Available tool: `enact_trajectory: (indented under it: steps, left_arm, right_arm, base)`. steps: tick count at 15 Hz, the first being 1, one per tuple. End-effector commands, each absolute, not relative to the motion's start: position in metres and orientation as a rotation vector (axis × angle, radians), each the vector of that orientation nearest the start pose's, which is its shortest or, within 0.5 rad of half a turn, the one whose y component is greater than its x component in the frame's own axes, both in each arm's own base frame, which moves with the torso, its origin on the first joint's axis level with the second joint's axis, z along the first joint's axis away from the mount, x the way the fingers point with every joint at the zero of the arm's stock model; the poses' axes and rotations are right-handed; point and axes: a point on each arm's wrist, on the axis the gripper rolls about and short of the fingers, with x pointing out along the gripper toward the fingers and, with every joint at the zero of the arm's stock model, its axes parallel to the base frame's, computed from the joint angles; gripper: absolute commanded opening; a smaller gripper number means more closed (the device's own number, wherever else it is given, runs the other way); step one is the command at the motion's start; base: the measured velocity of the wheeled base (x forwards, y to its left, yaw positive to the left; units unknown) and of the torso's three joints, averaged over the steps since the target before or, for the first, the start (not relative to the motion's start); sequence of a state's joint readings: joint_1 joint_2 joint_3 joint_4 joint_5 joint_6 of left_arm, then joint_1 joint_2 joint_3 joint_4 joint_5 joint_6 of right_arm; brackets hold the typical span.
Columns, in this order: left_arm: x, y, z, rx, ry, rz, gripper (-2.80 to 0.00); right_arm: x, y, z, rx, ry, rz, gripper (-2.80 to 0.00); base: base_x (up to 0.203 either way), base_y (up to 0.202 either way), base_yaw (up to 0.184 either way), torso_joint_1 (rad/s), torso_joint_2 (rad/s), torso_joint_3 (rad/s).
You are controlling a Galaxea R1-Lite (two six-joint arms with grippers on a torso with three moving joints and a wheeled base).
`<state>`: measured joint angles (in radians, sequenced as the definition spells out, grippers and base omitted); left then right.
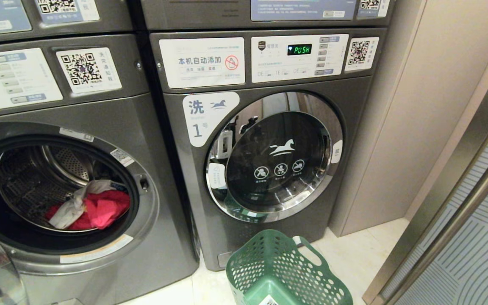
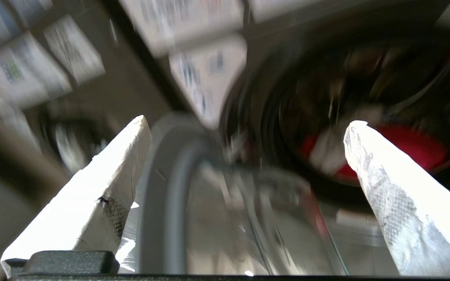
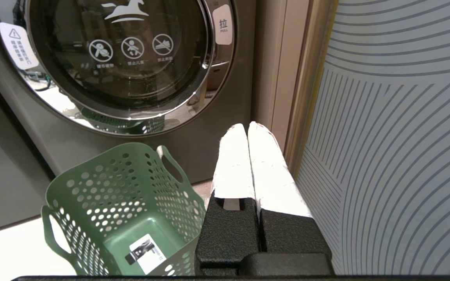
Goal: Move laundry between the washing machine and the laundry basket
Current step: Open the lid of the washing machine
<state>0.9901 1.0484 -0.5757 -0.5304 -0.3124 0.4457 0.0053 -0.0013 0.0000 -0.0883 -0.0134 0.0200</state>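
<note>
The left hand (image 2: 244,125) is spread wide and holds nothing, near the open washing machine (image 1: 57,190) with what looks like red laundry (image 1: 100,209) inside. The right hand (image 3: 248,130) is clenched beside the green laundry basket (image 3: 92,183).

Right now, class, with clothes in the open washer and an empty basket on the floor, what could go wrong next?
1. The open left gripper faces the washer's swung-open door, so it might bump it before reaching the drum.
2. The red and white clothes lie tangled, so one grab might drag both.
3. The basket stands before the neighbouring closed washer; clothes could drop on the floor.
</note>
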Motion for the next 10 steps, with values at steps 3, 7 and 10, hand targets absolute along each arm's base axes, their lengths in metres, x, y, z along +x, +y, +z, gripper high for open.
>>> enact_trajectory:
  steps: [3, 7, 10]
  left_arm:
    - [0.131, 0.137, 0.200, 0.369, 0.396, 0.758, 0.00]
    - [0.131, 0.140, 0.183, 0.344, 0.468, 0.751, 0.00]
    - [0.126, 0.148, 0.187, 0.335, 0.448, 0.808, -2.80]
  right_arm:
    - [-0.021, 0.000, 0.075, 0.020, -0.055, -0.007, -2.80]
    - [-0.021, 0.000, 0.075, 0.020, -0.055, -0.007, -2.80]
    - [-0.021, 0.000, 0.075, 0.020, -0.055, -0.007, -2.80]
  base:
    - [0.000, 0.000, 0.000, 0.000, 0.00, 0.000]
    - [0.000, 0.000, 0.000, 0.000, 0.00, 0.000]
    - [0.000, 0.000, 0.000, 0.000, 0.00, 0.000]
